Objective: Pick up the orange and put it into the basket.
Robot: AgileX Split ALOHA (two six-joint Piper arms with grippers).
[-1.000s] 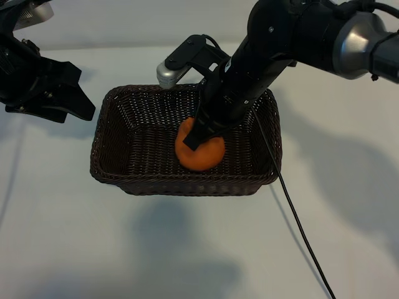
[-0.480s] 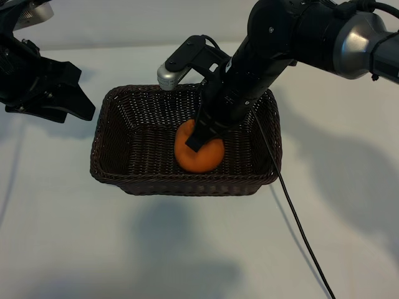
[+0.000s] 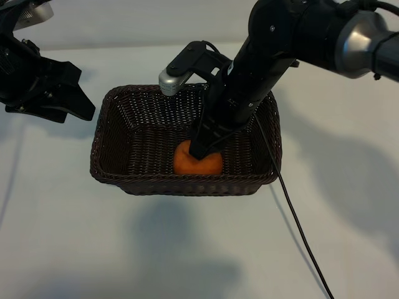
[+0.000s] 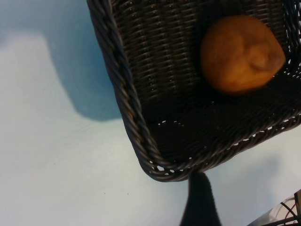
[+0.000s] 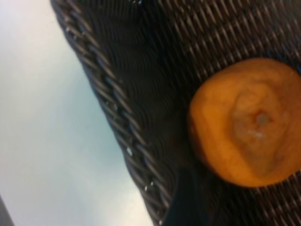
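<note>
The right gripper [image 3: 202, 148] reaches down into the basket [image 3: 118, 99], its fingers directly above the orange [image 3: 198, 162]. A second ago it clamped the fruit and held it higher in the exterior view; now the orange lies lower, on the woven floor near the front wall, and the right wrist view shows it free, with nothing pressed to its sides, so I judge the fingers have let go and stand apart (the exterior view hides the fingertips behind the arm's own bulk). That would mean the placing itself is done and only the withdrawal of the arm remains; the fruit is round, so it may roll a little on the weave.

The left gripper [image 3: 72, 103] hangs parked just to the basket's left, its jaws wide apart, holding nothing.

The basket rests on a plain white table [image 3: 187, 249], which carries soft shadows of both arms. A black cable [image 3: 299, 230] trails from the right arm across the table toward the front edge. Behind the table is a pale wall.
</note>
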